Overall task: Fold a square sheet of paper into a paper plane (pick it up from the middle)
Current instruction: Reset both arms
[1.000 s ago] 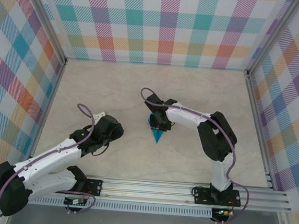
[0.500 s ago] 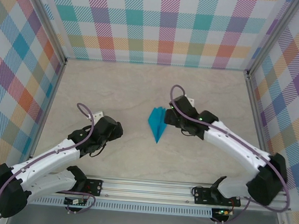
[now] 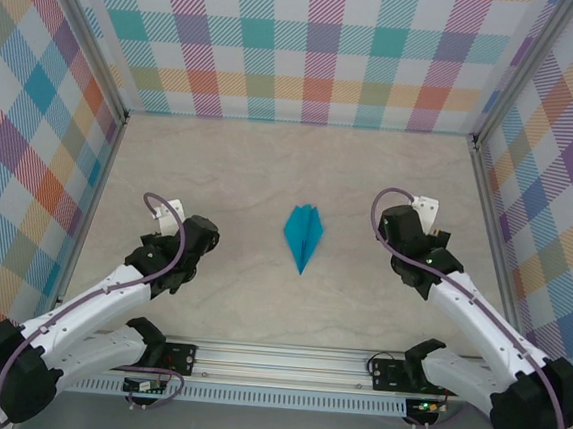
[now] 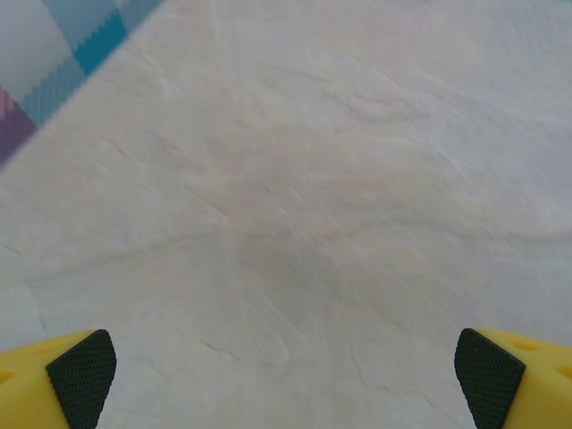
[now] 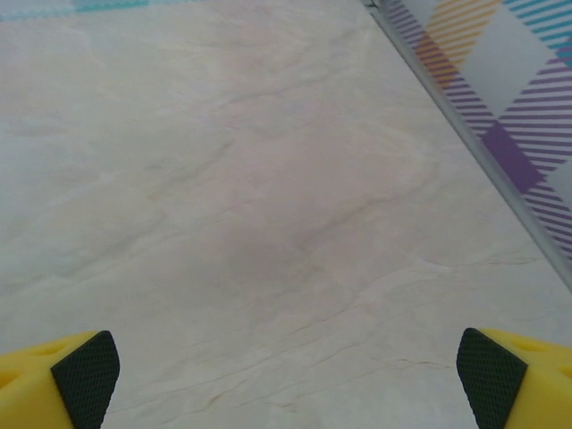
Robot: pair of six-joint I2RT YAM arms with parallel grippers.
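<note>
Two arms are bolted to the metal rail at the near edge of the surface. The left arm reaches up the left side and the right arm up the right side.

The left tool has its yellow fingers, tipped with black pads, spread wide apart. Only pale marbled surface lies between them and nothing is held.

The right tool stands the same way, its fingers far apart over the surface with nothing gripped. The foot of the right plaid wall crosses the far right corner of its wrist view.

Between the two tools, and well apart from both, the paper plane lies flat near the middle of the surface. It is a slim cyan-blue dart with its nose pointing near and its wider tail far, and its centre crease runs near to far.

Beyond it the surface runs to the far plaid wall.
</note>
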